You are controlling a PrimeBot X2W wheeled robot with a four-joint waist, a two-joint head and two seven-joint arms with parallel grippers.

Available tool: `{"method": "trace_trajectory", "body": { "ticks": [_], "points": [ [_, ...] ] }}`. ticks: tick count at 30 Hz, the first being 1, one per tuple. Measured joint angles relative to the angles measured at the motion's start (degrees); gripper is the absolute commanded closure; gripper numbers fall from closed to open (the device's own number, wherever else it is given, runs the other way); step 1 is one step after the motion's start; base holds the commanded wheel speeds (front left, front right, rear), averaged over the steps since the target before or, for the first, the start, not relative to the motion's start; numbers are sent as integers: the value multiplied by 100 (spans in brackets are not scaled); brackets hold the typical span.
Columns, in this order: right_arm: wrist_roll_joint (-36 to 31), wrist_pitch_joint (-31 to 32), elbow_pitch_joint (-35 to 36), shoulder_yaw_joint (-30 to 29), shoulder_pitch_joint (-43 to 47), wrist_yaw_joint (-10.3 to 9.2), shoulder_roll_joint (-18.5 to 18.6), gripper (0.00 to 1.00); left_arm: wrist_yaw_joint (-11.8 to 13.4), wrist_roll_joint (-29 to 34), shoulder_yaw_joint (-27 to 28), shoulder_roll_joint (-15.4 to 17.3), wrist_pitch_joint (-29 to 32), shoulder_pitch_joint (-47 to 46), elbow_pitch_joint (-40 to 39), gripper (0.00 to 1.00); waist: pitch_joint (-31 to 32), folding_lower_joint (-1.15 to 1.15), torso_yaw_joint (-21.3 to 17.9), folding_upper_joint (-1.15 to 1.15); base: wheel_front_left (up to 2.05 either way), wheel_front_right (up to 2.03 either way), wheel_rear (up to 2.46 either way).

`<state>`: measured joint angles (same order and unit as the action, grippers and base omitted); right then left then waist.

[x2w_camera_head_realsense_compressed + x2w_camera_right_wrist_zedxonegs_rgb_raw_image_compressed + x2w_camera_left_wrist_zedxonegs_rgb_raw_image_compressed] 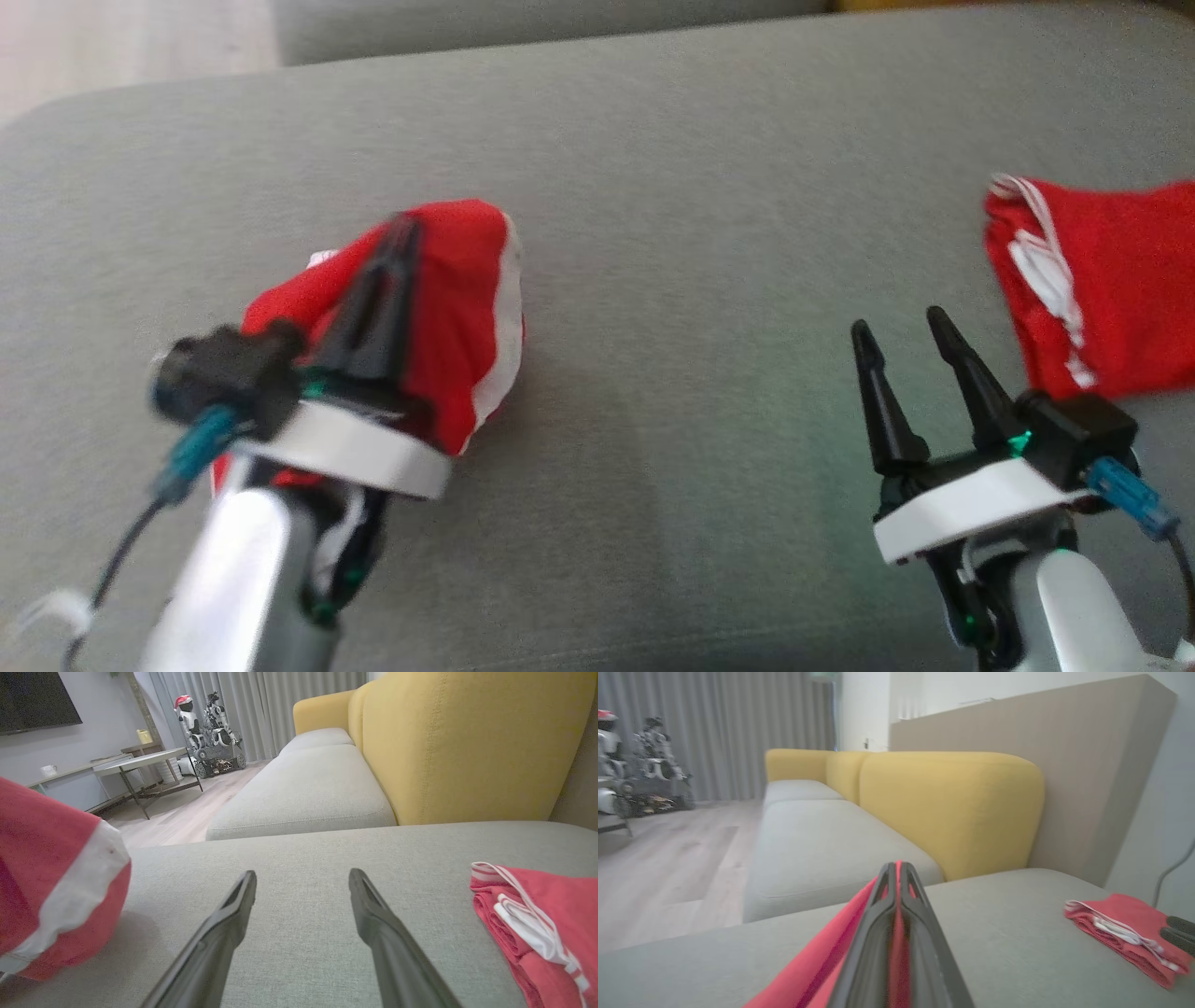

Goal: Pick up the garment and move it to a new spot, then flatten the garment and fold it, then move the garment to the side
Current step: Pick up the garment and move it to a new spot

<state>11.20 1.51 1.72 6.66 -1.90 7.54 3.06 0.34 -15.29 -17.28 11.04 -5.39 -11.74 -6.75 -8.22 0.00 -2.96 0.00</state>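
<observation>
Head view. Left gripper (403, 229): fingers pressed together, pinching the garment (462, 308). The red cloth with its white band is bunched over and around the fingers and hangs down past the wrist. I judge it lifted clear of the grey seat (700, 187), going by the shadow under it. Right gripper (896, 322): spread, nothing in it, low over the seat. A second red piece (1120, 280), seemingly folded, lies at the right edge, just beyond the right gripper and well apart from the held garment.

Left wrist view. Red cloth (822, 961) runs between and beside my closed fingers, up to the tips. Bare seat lies ahead; the second piece (1125, 914) sits far to the right.

Right wrist view. Fingers wide apart over bare seat. The held garment (46, 882) hangs at the left, near but not touching. The second piece (551, 914) lies at the right, beside the fingers.

Step, as I judge it: the first one, carrying the garment to a new spot. Flattening and folding are not begun.

Next move calls for a lowering onto open seat between the two grippers, clear of the second piece. It then wants the free right gripper to take an edge so the bunch can be spread. Which edge I hold I cannot tell.
</observation>
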Motion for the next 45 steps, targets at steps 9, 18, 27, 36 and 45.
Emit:
{"method": "trace_trajectory", "body": {
  "ticks": [9, 18, 27, 36, 45],
  "points": [
    [230, -311, -67, 232, -377, 0, -26, 0, -448, 82, -928, -474, 14, -1111, 1005, 100, -421, 0, -954, 0, 0, 0, 0],
    [522, -651, -441, 270, -427, 0, -29, 0, -650, 88, -1600, -609, 287, -1731, 2431, 100, -980, 0, -1810, 0, 0, 0, 0],
    [534, -762, -624, 313, -471, 0, -32, 0, -744, -58, -2117, -609, 124, -1828, 3120, 22, -976, 0, -1837, 0, 0, 0, 0],
    [268, -537, -646, 167, -390, 0, -34, 0, -578, -363, -2012, -641, -730, -1524, 2973, 0, -404, 0, -1284, 0, 0, 0, 0],
    [92, -193, -454, -70, 54, 0, -37, 0, 55, -454, -1047, -335, -891, -720, 2293, 0, 149, 0, -488, 0, 0, 0, 0]
  ]
}}
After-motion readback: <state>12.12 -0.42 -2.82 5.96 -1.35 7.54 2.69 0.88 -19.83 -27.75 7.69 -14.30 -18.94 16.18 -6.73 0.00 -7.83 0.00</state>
